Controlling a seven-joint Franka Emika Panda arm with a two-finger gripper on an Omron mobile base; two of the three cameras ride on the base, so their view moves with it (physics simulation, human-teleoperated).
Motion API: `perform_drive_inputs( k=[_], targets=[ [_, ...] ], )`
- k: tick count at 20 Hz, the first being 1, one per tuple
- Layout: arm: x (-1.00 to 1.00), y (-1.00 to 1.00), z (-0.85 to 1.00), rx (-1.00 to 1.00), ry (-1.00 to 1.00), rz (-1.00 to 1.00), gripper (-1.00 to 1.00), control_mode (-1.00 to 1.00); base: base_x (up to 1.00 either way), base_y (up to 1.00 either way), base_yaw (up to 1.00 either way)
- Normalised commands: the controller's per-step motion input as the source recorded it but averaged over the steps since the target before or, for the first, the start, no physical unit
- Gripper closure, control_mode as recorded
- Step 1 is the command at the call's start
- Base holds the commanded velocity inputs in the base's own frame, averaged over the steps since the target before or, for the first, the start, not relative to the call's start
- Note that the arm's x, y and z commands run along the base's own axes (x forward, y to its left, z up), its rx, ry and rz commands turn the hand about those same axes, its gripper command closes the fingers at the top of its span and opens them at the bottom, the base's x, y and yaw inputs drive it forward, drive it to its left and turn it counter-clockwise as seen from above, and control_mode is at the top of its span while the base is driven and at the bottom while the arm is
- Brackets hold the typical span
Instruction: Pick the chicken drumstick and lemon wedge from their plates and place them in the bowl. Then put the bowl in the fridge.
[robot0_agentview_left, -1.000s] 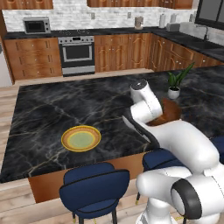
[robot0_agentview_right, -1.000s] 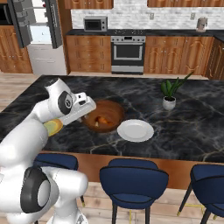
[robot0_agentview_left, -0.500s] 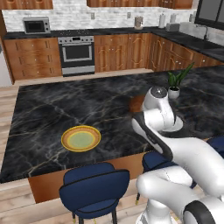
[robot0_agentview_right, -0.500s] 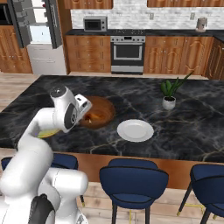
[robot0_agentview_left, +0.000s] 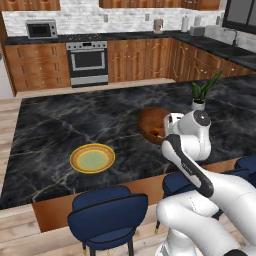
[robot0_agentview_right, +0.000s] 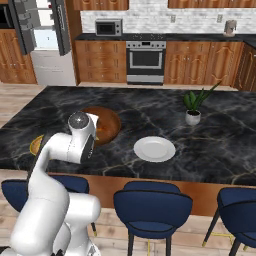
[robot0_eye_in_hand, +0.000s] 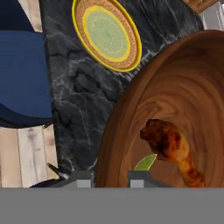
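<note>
The reddish-brown wooden bowl (robot0_eye_in_hand: 175, 100) holds the chicken drumstick (robot0_eye_in_hand: 170, 146) and the lemon wedge (robot0_eye_in_hand: 146, 162), which lie side by side. My gripper (robot0_eye_in_hand: 111, 178) is shut on the bowl's rim, one finger inside and one outside. The bowl (robot0_agentview_left: 152, 122) is over the island between the two plates, and my hand hides its near side. Both plates are bare: the yellow-rimmed plate (robot0_agentview_left: 92, 158) to the left and the white plate (robot0_agentview_right: 154, 149) to the right. Across the room the fridge (robot0_agentview_right: 45, 40) stands with its door open.
A small potted plant (robot0_agentview_right: 192, 107) stands on the island behind the white plate. Blue stools (robot0_agentview_right: 152, 205) line the island's near edge. The oven (robot0_agentview_left: 87, 60) and wooden cabinets run along the back wall. The dark marble counter (robot0_agentview_left: 55, 130) stretches left of the bowl.
My arm has swung right and towards the island's near edge, and the bowl has shifted left towards the yellow-rimmed plate. Both plates and the plant have stayed put.
</note>
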Motion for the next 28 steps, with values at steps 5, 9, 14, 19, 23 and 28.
perform_drive_inputs(
  k=[5,9,14,19,23,28],
  targets=[
    [-0.03,0.00,-0.01,-0.21,-0.01,0.06,1.00,-1.00,0.00,0.00,0.00],
    [-0.10,0.00,0.00,-0.23,0.00,0.00,1.00,-1.00,0.00,0.00,0.00],
    [-0.08,0.00,0.01,-0.08,0.00,0.00,1.00,-1.00,0.00,0.00,0.00],
    [-0.01,0.00,0.00,0.01,-0.01,0.00,1.00,-1.00,0.00,0.00,0.00],
    [0.00,0.00,0.00,0.00,0.00,0.00,1.00,-1.00,0.00,0.00,0.00],
    [0.00,0.00,0.00,0.00,0.00,0.00,1.00,-1.00,0.00,0.00,0.00]
  ],
)
